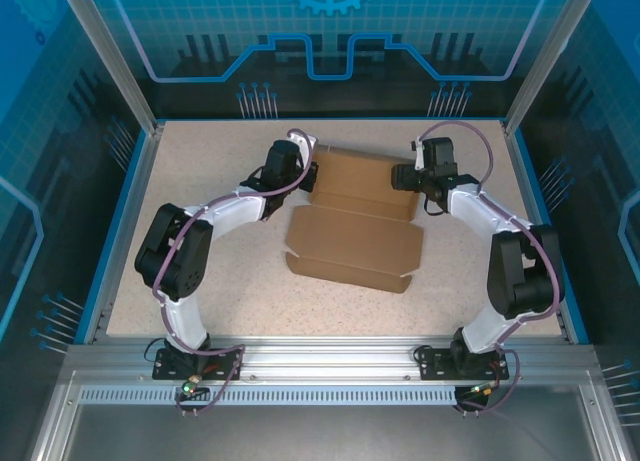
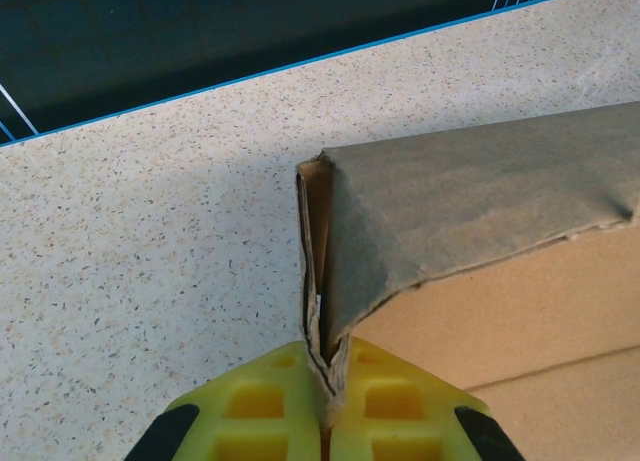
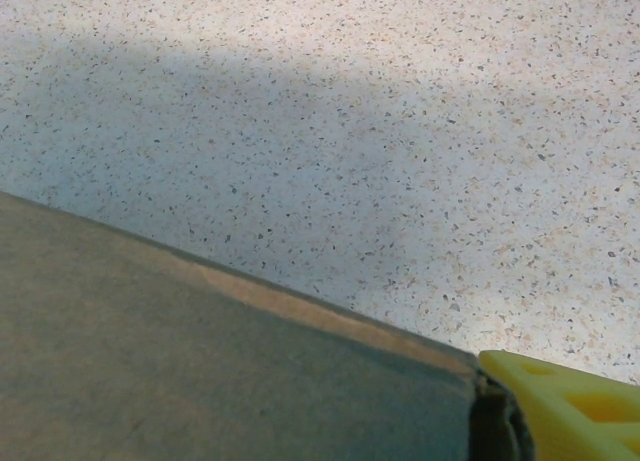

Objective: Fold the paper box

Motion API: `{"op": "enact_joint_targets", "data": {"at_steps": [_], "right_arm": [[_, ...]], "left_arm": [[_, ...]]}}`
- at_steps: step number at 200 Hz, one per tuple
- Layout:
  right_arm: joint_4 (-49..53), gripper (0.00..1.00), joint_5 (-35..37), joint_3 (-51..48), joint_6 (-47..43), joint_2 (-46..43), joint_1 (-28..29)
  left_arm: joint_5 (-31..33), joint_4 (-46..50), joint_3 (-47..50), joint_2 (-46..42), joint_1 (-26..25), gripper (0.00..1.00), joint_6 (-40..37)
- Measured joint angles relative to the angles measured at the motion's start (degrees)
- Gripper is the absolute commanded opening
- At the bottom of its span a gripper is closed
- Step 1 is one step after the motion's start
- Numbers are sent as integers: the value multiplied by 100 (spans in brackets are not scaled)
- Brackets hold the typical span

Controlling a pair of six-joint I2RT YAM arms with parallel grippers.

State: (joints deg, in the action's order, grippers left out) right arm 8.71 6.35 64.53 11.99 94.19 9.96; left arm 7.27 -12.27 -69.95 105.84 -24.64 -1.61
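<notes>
The paper box is a brown cardboard sheet lying mid-table, its back wall raised and a wide flap spread flat toward the arms. My left gripper is at the back wall's left end. In the left wrist view it is shut on the doubled cardboard corner, which stands upright between the yellow fingers. My right gripper is at the wall's right end. In the right wrist view one yellow finger sits far out to the side against the edge of the cardboard, which hides the other finger; the jaws stand open.
The speckled tabletop has a blue raised rim on the left, back and right, also seen in the left wrist view. Metal frame posts rise at the back corners. Bare table lies in front of the box.
</notes>
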Motion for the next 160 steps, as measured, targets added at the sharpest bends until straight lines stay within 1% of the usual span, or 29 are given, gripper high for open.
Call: {"op": "enact_joint_targets", "data": {"at_steps": [16, 64, 160], "right_arm": [[105, 81, 2, -46, -72, -142, 0], [348, 81, 2, -94, -304, -1023, 0], [741, 78, 0, -94, -857, -1449, -2]], "left_arm": [[-4, 0, 0, 0, 0, 0, 0], [-9, 0, 0, 0, 0, 0, 0], [-22, 2, 0, 0, 0, 0, -2]]}}
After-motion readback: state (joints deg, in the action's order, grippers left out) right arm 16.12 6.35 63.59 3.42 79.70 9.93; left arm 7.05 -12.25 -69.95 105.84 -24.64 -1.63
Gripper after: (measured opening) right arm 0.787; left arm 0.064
